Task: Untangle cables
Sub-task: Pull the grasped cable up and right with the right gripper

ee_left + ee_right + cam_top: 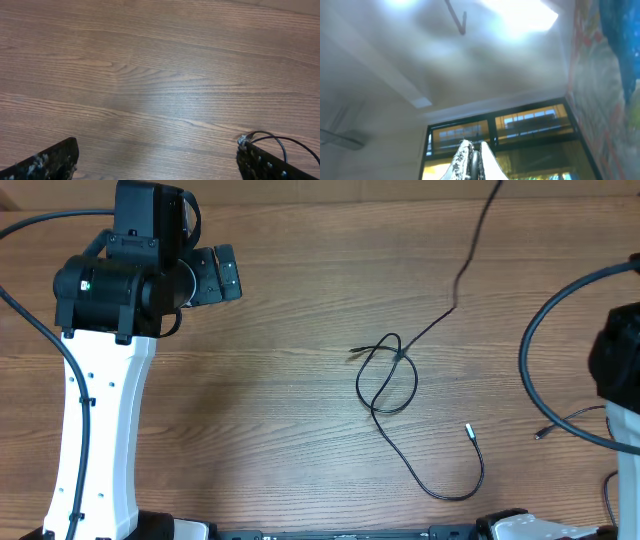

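The cables lie on the wooden table in the overhead view. One thin black cord forms a loop (386, 380) at the middle, with a dark plug tip (353, 352) to its left and a silvery tip (468, 430) at its lower right end. A strand (466, 265) runs from the loop to the top edge. Another thin cord with a small plug tip (541, 435) lies at the right. My left gripper (222, 275) (156, 152) is open and empty over bare wood, far left of the loop. My right gripper (472, 150) is shut, pointing up at a ceiling and window.
The left arm's white link (95, 440) stands along the left side. The right arm's body (620, 370) and its thick black wiring (530, 340) fill the right edge. The looped cord on the table shows by the left gripper's right finger.
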